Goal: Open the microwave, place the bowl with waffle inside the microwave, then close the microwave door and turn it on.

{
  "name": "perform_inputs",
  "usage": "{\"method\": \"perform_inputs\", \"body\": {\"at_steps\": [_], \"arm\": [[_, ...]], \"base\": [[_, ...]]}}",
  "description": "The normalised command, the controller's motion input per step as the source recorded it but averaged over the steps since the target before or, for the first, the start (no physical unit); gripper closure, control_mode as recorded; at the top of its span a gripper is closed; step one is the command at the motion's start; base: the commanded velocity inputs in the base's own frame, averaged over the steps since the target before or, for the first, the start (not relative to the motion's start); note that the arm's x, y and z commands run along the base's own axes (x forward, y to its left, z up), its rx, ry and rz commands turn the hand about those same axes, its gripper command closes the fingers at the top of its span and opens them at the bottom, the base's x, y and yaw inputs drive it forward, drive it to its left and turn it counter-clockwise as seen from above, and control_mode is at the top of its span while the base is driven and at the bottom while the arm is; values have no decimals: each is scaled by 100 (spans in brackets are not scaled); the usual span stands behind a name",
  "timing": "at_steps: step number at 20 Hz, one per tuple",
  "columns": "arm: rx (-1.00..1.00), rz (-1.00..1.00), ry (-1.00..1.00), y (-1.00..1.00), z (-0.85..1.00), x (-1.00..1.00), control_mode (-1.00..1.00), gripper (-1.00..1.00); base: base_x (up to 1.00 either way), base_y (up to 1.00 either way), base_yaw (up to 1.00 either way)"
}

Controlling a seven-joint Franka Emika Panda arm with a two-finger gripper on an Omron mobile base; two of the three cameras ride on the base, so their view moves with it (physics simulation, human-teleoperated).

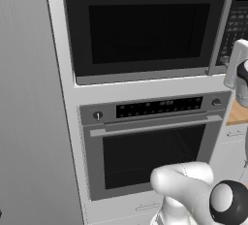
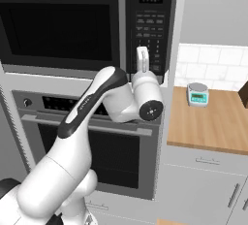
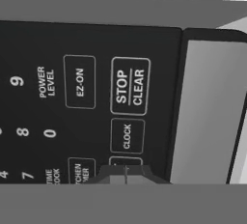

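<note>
Where base views blur keypad point(image 2: 147, 35), hand view reads STOP/CLEAR point(image 3: 130, 86); pincer point(image 3: 126, 175) narrow.

- gripper point(image 3: 125, 174) right up against the keypad panel point(image 3: 87, 102), tips together, almost no gap to the buttons
- microwave door point(image 1: 145, 30) flush shut, front free of obstacles; grey bar handle point(image 1: 222, 25) sticks out just left of the keypad
- oven point(image 1: 155, 141) below with its horizontal handle point(image 1: 155, 126) protruding
- wooden counter point(image 2: 213, 122) to the right mostly open; small scale point(image 2: 197, 94) near the back wall
</note>
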Motion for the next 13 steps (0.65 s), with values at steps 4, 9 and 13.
{"method": "perform_inputs", "body": {"at_steps": [4,9,13], "arm": [[1,-1,0,-8,-14,44,-100,100],[0,0,0,-2,-14,13,-100,100],[0,-1,0,-1,6,-93,-100,100]], "base": [[0,0,0],[0,0,0],[0,0,0]]}}
